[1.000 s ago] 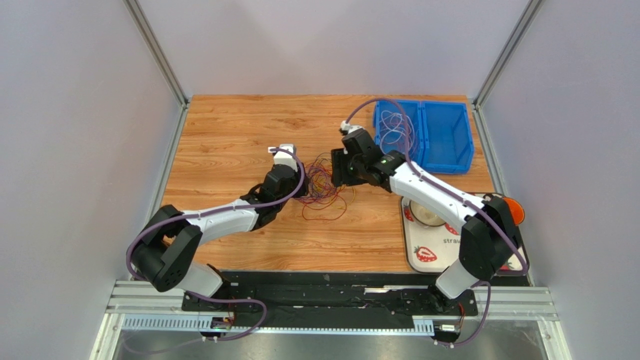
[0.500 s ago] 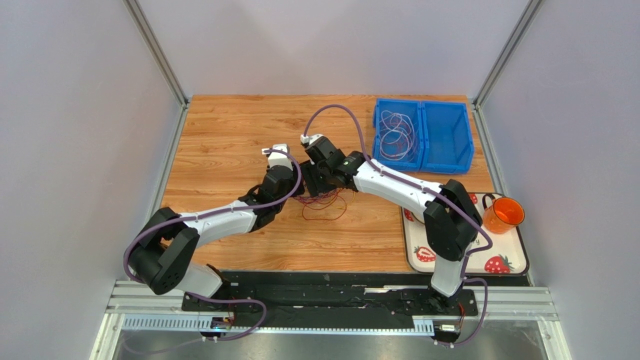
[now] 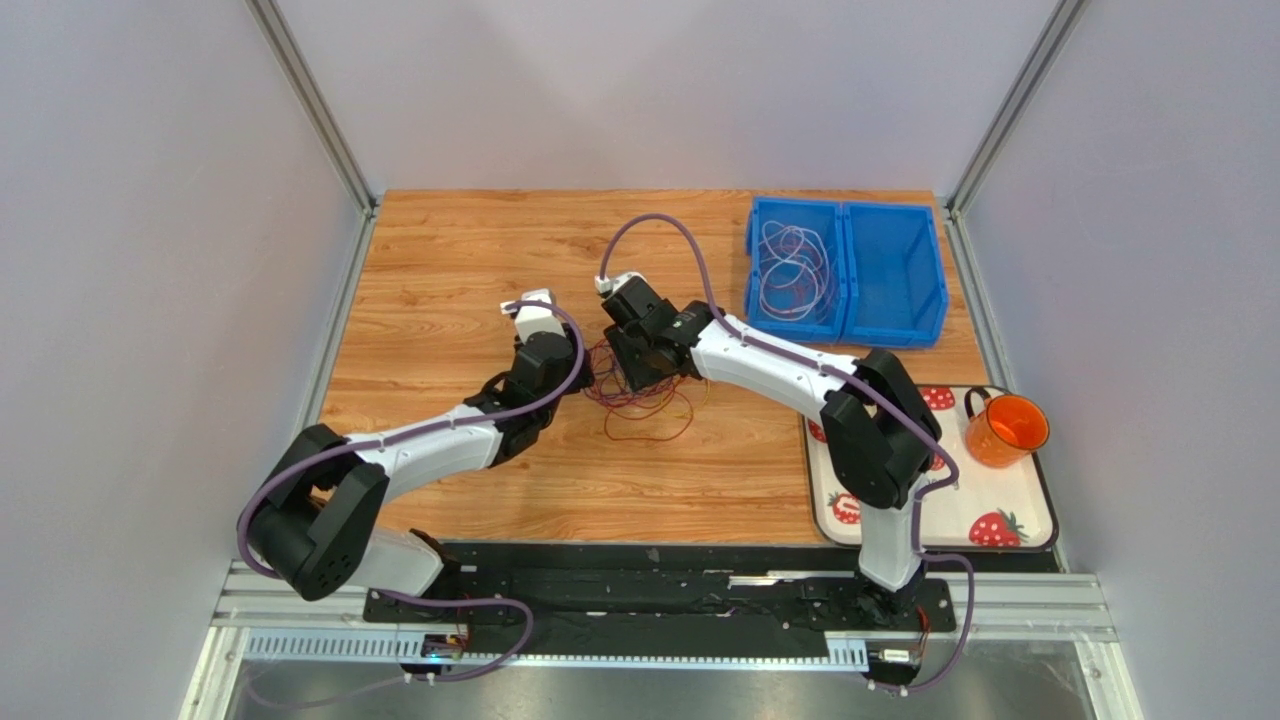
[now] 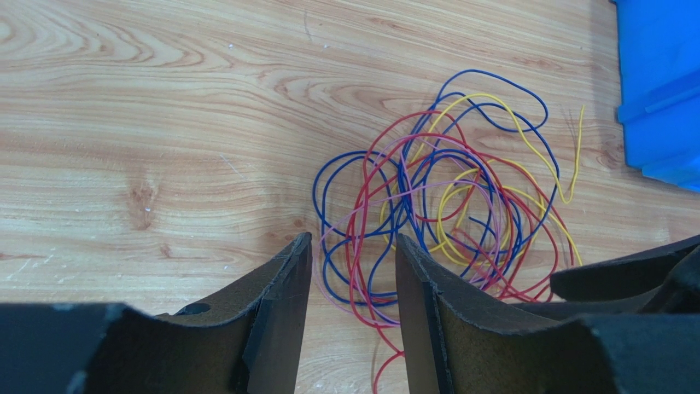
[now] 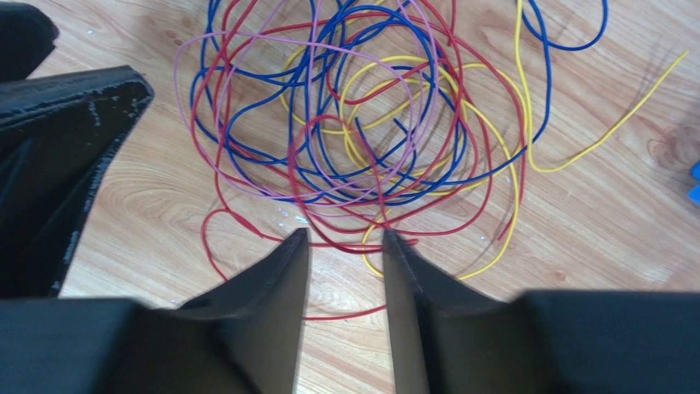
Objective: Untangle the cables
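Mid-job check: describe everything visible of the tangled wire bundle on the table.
The tangle of thin red, blue, yellow and pale purple plastic-coated wires lies flat on the wooden table in loose overlapping loops, all interlaced. One yellow end strays outward. The open left hand and open right hand each straddle edge strands.

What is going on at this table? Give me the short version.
The robot's left gripper and right gripper sit low at a tangle of thin cables in red, blue, yellow and purple, meeting it from opposite sides near the middle of the wooden table. Both grippers are open, with a few strands running through the gap between their fingers. Nothing is clamped, and the cables are one knotted heap. A blue bin at the far right holds some pale wires in its left compartment.
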{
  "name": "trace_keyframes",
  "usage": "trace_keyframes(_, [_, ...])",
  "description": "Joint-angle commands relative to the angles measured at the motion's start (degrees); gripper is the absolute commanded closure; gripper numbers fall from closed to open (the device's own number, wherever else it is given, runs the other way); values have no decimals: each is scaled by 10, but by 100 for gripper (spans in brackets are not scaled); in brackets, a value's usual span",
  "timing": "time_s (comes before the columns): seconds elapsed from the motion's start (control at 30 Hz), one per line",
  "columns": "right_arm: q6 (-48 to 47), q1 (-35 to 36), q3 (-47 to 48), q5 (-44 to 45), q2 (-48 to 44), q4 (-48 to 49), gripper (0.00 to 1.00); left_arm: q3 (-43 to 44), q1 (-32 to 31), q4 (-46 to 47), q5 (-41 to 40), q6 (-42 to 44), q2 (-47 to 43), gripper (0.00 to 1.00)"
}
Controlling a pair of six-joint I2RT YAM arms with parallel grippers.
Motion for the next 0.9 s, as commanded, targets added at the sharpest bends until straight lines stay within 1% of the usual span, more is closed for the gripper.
trace_keyframes(0.0, [-10, 1, 26, 19, 7, 12, 66, -4, 4, 5, -6, -13, -17, 49])
trace_keyframes(0.03, [-10, 2, 26, 20, 8, 12, 78, -4, 4, 4, -6, -13, -17, 49])
trace_keyframes(0.1, [-11, 1, 24, 22, 9, 13, 88, -4, 4, 6, -5, -13, -17, 49])
trace_keyframes(0.13, [-13, 1, 23, 24, 8, 13, 98, -3, 4, 5, -4, -13, -17, 49])
trace_keyframes(0.17, [-15, 1, 23, 26, 7, 14, 100, -3, 4, 5, -4, -13, -17, 49])
trace_keyframes(0.3, [-23, 0, 20, 41, -26, 7, 100, -4, 5, 11, 4, -9, -17, 50])
trace_keyframes(0.5, [-40, -3, 52, 79, -127, -29, 100, -20, 5, 58, 56, 19, -22, 50])
trace_keyframes(0.6, [-43, -9, 67, 84, -176, -33, 100, -30, 3, 97, 106, 41, -19, 51])
trace_keyframes(0.63, [-44, -10, 69, 87, -189, -33, 100, -30, 3, 109, 139, 47, -14, 51])
trace_keyframes(0.73, [-41, -11, 77, 95, -228, -32, 100, -22, -7, 146, 199, 74, 10, 54])
trace_keyframes(0.87, [-31, -11, 82, 95, -263, -18, 100, 13, -35, 151, 216, 99, 45, 54])
